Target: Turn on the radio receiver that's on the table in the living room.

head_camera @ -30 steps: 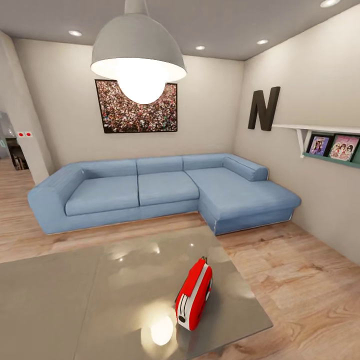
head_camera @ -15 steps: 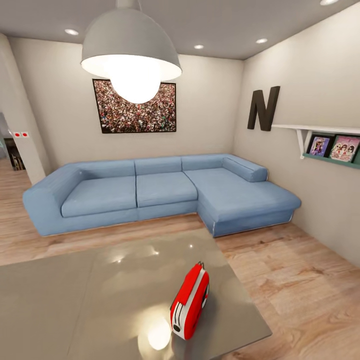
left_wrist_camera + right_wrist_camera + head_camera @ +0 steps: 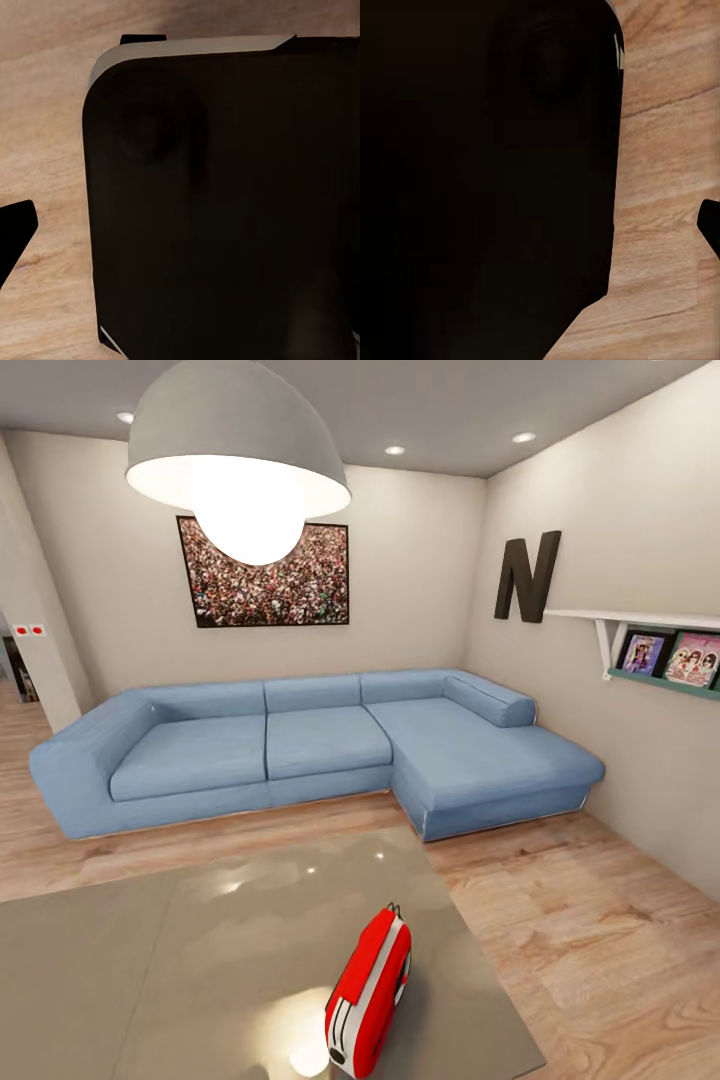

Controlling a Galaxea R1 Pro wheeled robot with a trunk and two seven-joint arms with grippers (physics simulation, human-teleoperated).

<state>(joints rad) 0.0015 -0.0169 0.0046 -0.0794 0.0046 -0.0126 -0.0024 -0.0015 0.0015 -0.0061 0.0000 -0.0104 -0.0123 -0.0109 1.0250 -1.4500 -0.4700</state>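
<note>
The radio receiver (image 3: 369, 993) is a bright-red rounded box with a white edge band. It stands upright near the front right part of the low glossy grey-taupe table (image 3: 150, 970), with its narrow end toward me and its thin wire handle on top. This is the living room, with a blue L-shaped sofa (image 3: 310, 745) behind the table. One dark fingertip (image 3: 15, 236) of my left gripper (image 3: 180, 240) shows at the picture's edge over wood floor. One fingertip (image 3: 711, 225) of my right gripper (image 3: 540, 225) shows likewise. Nothing is between the fingers of either gripper.
A big white pendant lamp (image 3: 235, 455) hangs over the table. A crowd photo (image 3: 265, 572) and a dark letter N (image 3: 526, 577) are on the walls. A shelf with pictures (image 3: 665, 650) juts from the right wall. Light wood floor (image 3: 580, 930) lies right of the table. My dark base (image 3: 225, 210) is below the wrists.
The whole head view has shifted: I have come nearer the table. The radio now sits lower and larger in the picture, and the lamp has slid up and left. Nothing in the room moved.
</note>
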